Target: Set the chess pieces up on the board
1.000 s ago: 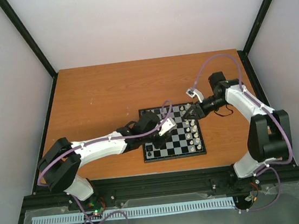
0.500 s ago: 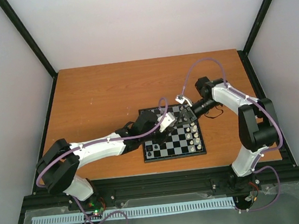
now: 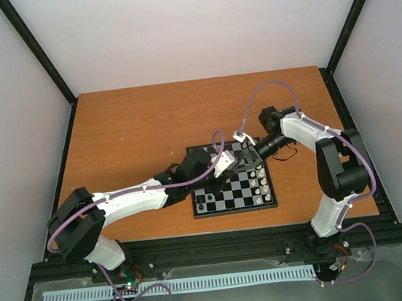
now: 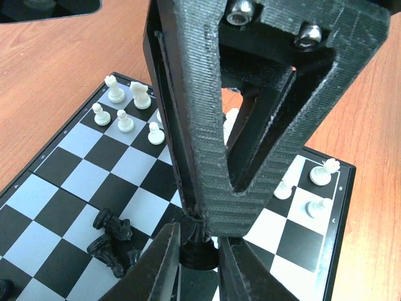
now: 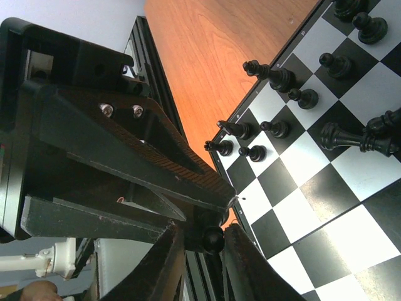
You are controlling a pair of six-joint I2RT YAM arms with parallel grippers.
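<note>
Over the far middle of the board [image 3: 226, 205], my left gripper [image 3: 236, 163] and right gripper [image 3: 249, 161] meet tip to tip. In the left wrist view my left gripper [image 4: 199, 266] is shut on the base of a black chess piece [image 4: 199, 251], and the right gripper's fingertips [image 4: 207, 216] close on its top from above. The right wrist view shows my right gripper [image 5: 203, 254] around the piece's round head [image 5: 213, 238]. White pieces [image 4: 125, 119] stand along one edge of the board [image 4: 75, 182]. Black pieces [image 5: 276, 78] stand along the opposite edge.
Several black pieces lie toppled on the squares [image 4: 109, 235], close to the left gripper's fingers. More white pieces [image 4: 319, 172] stand at the board's corner. The board rests on an orange wooden table [image 3: 133, 137] with a black frame rail [image 3: 220, 247] at the near edge.
The right arm has swung left across the board to the left gripper, and its jaws have narrowed onto the top of the black piece. The left arm has barely moved.
</note>
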